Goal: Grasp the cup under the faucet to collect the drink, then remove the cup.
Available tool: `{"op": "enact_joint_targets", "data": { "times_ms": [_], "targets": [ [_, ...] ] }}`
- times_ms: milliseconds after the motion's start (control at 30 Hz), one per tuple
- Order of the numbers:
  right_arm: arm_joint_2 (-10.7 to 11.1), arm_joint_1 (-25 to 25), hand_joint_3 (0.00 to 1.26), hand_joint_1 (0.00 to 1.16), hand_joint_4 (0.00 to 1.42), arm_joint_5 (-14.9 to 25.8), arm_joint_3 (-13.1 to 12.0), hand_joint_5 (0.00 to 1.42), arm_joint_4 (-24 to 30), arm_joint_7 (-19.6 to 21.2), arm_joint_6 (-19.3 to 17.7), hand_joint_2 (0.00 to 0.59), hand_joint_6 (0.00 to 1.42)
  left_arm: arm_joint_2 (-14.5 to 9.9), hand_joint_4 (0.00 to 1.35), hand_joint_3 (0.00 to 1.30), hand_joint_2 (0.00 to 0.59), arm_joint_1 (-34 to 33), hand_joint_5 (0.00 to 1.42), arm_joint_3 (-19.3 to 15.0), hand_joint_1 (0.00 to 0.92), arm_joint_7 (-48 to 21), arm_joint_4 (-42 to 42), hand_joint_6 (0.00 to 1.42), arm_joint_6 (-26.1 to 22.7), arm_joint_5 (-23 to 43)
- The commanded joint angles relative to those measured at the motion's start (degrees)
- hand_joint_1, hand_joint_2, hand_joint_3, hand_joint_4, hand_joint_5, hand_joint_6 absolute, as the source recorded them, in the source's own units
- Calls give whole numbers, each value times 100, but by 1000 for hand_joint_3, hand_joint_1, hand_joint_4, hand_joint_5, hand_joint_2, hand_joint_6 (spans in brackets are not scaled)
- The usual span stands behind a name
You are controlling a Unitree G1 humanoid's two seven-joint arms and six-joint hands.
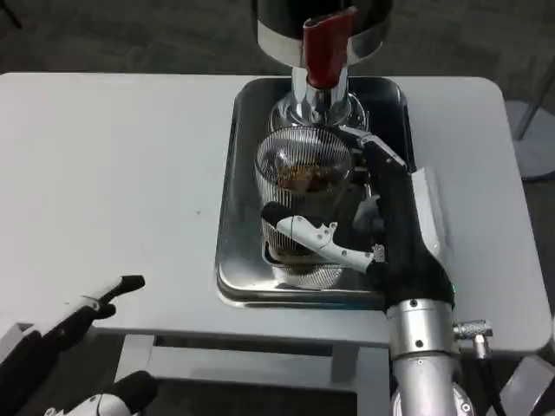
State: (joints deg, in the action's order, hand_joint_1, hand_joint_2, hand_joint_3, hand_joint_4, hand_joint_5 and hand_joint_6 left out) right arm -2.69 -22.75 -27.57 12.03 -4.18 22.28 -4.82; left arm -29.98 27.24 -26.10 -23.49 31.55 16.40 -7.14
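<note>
Nearest, at the table's [104,173] left edge, the left robot hand [87,312] waits empty, fingers apart. On the right, the right robot hand [334,238] wraps the ribbed clear cup [302,169], standing in the steel tray [227,260] under the red-handled faucet [328,48]. The cup looks rigid, slick, and heavier with brown drink inside; hold mid-wall and keep upright.

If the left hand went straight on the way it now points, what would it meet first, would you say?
Probably the tray: the left hand points up-right across bare table toward it, though height is unclear.
</note>
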Motion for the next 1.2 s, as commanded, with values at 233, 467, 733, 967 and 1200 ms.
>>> {"op": "enact_joint_targets", "data": {
  "times_ms": [233, 467, 733, 967, 1200],
  "targets": [
    [108, 149, 828, 858, 1004, 123, -198, 1177, 364, 14, -271, 171, 1424, -139, 71, 131, 102, -111, 147, -33, 0, -62, -146, 255, 120, 118],
    [215, 363, 875, 875, 1032, 226, -372, 1242, 788, -156, -198, 165, 1424, -209, 71, 131, 102, -299, 147, 19, 0, -75, -248, 255, 151, 141],
    [290, 632, 881, 878, 1035, 319, -536, 1274, 1280, -386, -112, 163, 1424, -253, 71, 131, 102, -456, 147, 6, 0, -83, -301, 255, 189, 188],
    [422, 898, 884, 878, 1044, 202, -712, 1290, 1656, -504, 21, 163, 1424, -356, 71, 131, 102, -654, 147, 61, 0, -110, -302, 255, 206, 246],
    [504, 1135, 907, 889, 1062, 142, -856, 1315, 1897, -519, 52, 166, 1424, -390, 71, 131, 102, -775, 147, 63, 0, -166, -316, 255, 215, 266]
  ]
}}
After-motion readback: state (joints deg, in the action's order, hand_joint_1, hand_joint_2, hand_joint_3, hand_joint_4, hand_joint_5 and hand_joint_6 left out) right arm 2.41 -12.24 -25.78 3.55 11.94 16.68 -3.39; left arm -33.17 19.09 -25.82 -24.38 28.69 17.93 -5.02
